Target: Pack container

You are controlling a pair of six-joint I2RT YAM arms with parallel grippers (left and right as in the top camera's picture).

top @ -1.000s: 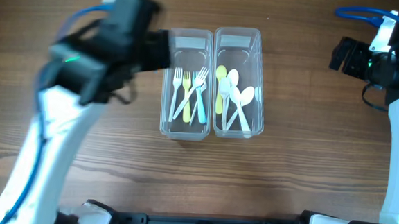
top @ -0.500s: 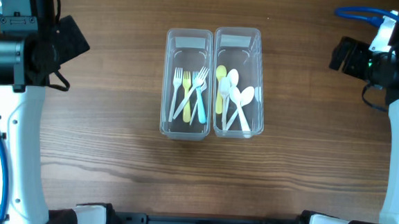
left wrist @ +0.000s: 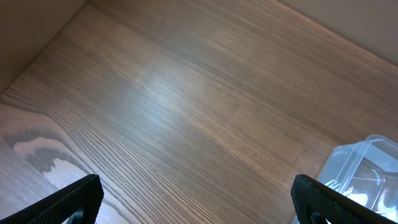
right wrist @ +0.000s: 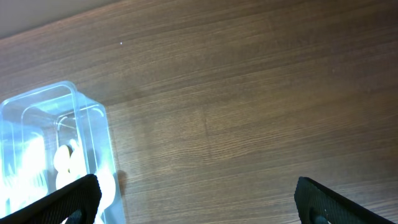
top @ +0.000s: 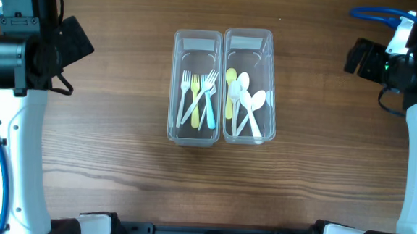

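Both arms sit out wide. The left gripper (left wrist: 199,200) has its fingers spread apart and empty, and the right gripper (right wrist: 199,200) is spread and empty too. Between them, well apart from either, two clear tubs stand side by side and touching on the wooden table (top: 321,175). The fork container (top: 173,93), on the left gripper's side, holds white, yellow and blue forks (top: 199,98). The spoon container (top: 274,99), nearer the right gripper, holds white and yellow-green spoons (top: 245,105).
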